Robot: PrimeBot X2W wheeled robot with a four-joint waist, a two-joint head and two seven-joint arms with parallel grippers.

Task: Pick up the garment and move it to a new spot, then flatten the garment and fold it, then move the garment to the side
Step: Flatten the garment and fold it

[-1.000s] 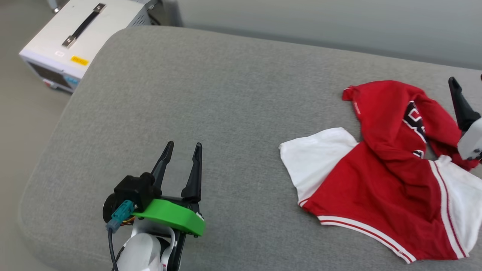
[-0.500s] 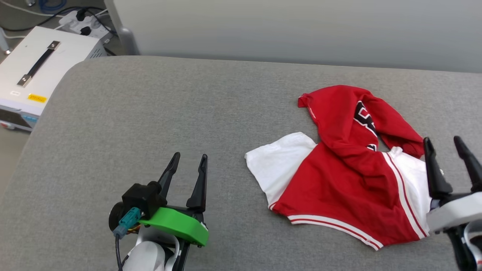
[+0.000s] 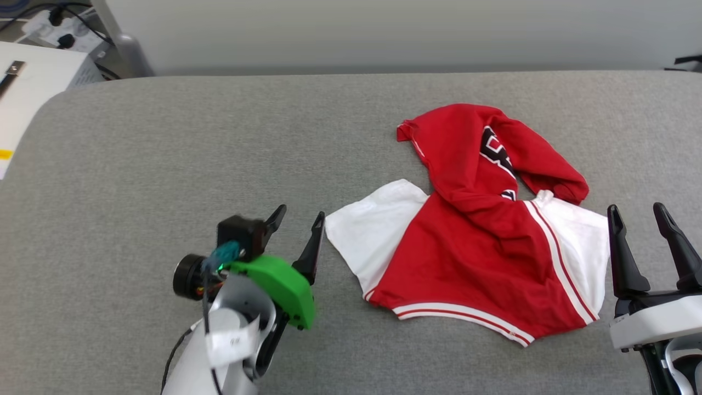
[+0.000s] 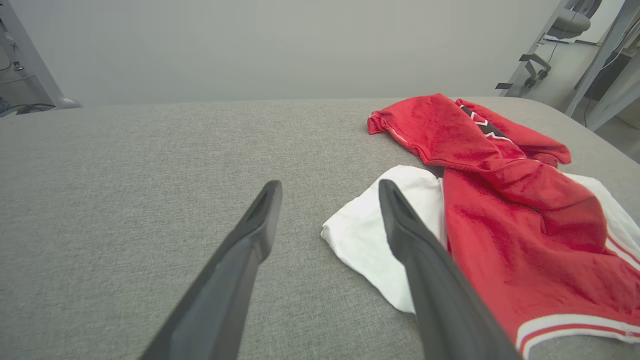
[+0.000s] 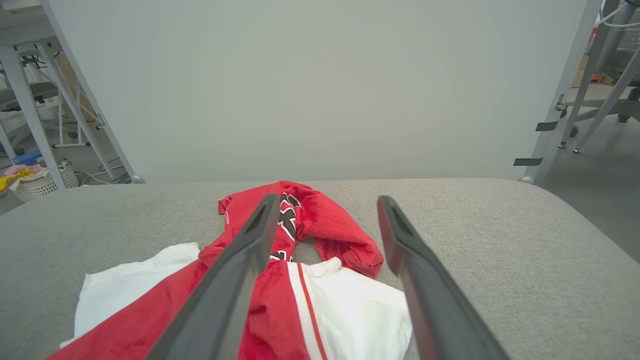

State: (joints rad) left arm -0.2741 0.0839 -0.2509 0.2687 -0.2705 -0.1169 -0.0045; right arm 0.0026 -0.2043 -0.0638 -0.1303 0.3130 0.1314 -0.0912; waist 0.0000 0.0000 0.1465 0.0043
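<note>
The garment (image 3: 466,252), a red T-shirt with white sleeves, lies crumpled on the grey cushioned surface (image 3: 164,153), its upper part folded over so the black lettering shows. My left gripper (image 3: 299,216) is open just left of the white sleeve, close to its edge. The left wrist view has the sleeve of the garment (image 4: 500,210) beside the right finger of the left gripper (image 4: 327,187). My right gripper (image 3: 636,211) stands open at the other white sleeve's right edge. From the right wrist, the garment (image 5: 320,225) lies under and ahead of the right gripper (image 5: 327,200).
A white equipment box (image 3: 22,88) sits off the surface at the far left, with cables behind it. A pale wall panel (image 3: 384,33) runs along the far edge. Metal stand legs (image 5: 575,100) rise at the right.
The head camera swung right, shifting the whole picture left. My left gripper has tilted and come close to the white sleeve. My right gripper stays open near the other sleeve.
</note>
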